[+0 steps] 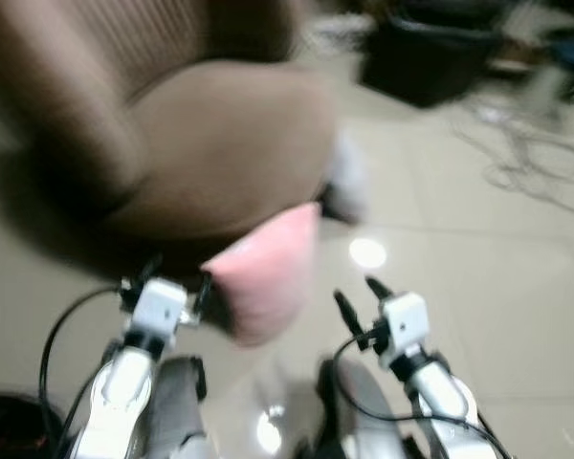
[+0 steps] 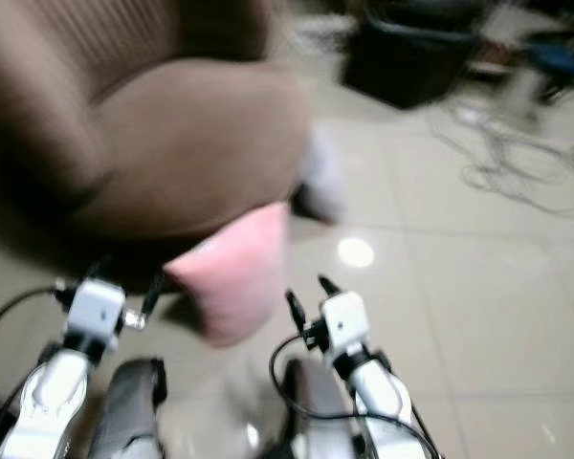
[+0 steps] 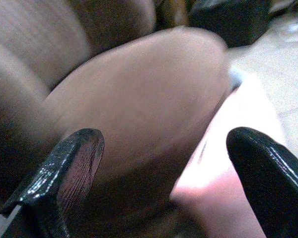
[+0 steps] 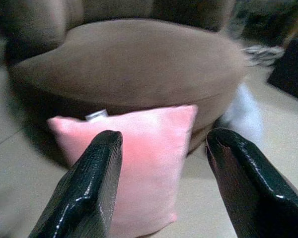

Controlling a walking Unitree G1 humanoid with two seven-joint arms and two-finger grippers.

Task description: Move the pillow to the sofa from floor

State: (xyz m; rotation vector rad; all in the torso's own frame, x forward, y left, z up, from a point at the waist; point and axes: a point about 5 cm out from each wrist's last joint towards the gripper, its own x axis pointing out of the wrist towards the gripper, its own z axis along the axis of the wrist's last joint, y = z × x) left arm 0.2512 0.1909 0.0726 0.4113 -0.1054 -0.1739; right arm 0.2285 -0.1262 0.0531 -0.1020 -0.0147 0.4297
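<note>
Open tiled floor (image 1: pixel 478 287) is left right of the pink pillow (image 1: pixel 268 273), while its far side is blocked by the brown sofa (image 1: pixel 220 143).

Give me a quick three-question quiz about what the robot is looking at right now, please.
1. What colour is the pillow?
2. True or false: the pillow lies on top of the sofa seat.
3. Which grippers are open: A) left gripper alone, B) right gripper alone, C) both?

Key
1. Pink.
2. False: it stands on the floor, against the sofa's front.
3. C: both are open, with neither holding the pillow.
</note>
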